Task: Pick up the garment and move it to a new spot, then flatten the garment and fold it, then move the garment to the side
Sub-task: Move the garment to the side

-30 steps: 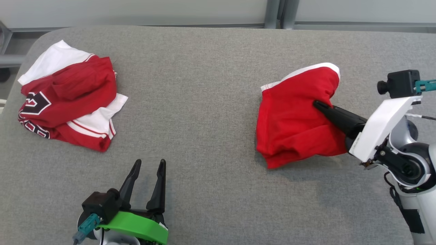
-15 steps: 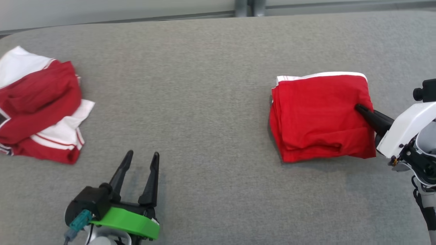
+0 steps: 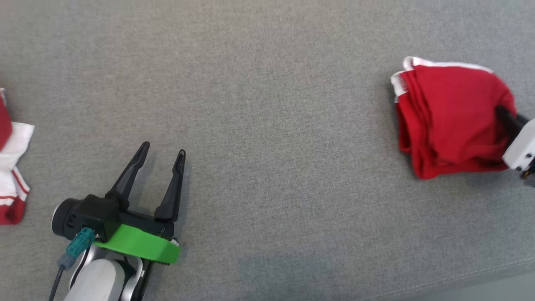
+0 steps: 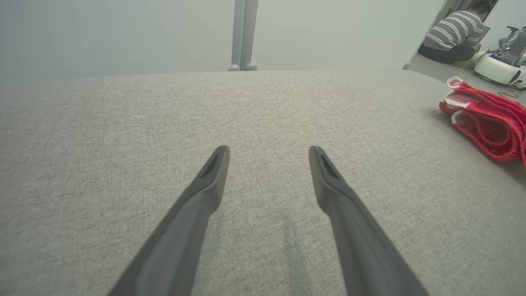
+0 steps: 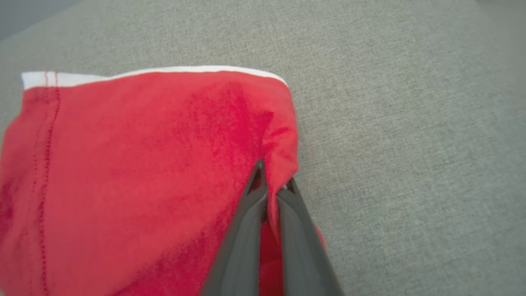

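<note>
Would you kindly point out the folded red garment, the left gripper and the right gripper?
folded red garment (image 3: 451, 117): head view, middle of its top layer.
left gripper (image 3: 163, 148): head view, midway between its open fingertips.
right gripper (image 5: 274, 176): right wrist view, midway between its shut fingertips.

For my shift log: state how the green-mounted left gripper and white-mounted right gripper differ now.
The green-mounted left gripper stands open and empty; the white-mounted right gripper is shut on the folded red garment with white trim. The left gripper sits over the grey cloth surface; the right gripper pinches the garment's edge. Both have two long dark fingers.
</note>
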Robot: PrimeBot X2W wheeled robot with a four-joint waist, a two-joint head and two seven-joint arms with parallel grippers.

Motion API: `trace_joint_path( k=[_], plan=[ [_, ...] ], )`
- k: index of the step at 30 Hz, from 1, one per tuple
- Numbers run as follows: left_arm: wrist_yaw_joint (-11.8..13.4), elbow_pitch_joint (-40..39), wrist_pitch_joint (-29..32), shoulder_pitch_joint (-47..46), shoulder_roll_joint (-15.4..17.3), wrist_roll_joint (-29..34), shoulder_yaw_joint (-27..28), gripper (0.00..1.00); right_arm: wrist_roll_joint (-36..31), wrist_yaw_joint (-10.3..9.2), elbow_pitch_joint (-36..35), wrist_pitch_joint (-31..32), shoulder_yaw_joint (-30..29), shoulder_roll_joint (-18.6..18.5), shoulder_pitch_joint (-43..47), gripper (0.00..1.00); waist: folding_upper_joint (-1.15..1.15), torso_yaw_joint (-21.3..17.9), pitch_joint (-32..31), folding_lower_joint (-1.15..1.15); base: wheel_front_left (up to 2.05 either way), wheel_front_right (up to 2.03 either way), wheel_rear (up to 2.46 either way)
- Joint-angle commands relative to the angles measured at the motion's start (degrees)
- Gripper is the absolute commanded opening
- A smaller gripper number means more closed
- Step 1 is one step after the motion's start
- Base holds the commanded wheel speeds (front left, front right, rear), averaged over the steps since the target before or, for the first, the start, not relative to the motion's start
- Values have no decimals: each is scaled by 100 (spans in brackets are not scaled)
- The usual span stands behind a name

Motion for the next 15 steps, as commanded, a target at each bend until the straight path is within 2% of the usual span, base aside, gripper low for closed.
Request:
trace_joint_path(
  k=[1, 10, 15],
  plan=[
    [-30, -46, -15, -106, 49, 60, 19, 100, -129, 2, 90, -63, -75, -69, -212, 0, 42, -206, 407, 0, 0, 0, 0],
    [-40, -208, 53, -282, 189, 191, -48, 100, -1311, 1, 693, -228, -518, -803, -1111, 0, 42, 58, 870, 0, 0, 0, 0],
    [18, -218, 74, -290, 164, 190, -93, 100, -1937, 1, 1020, -381, -492, -1272, -1254, 0, 42, 303, 936, 0, 0, 0, 0]
  ],
)
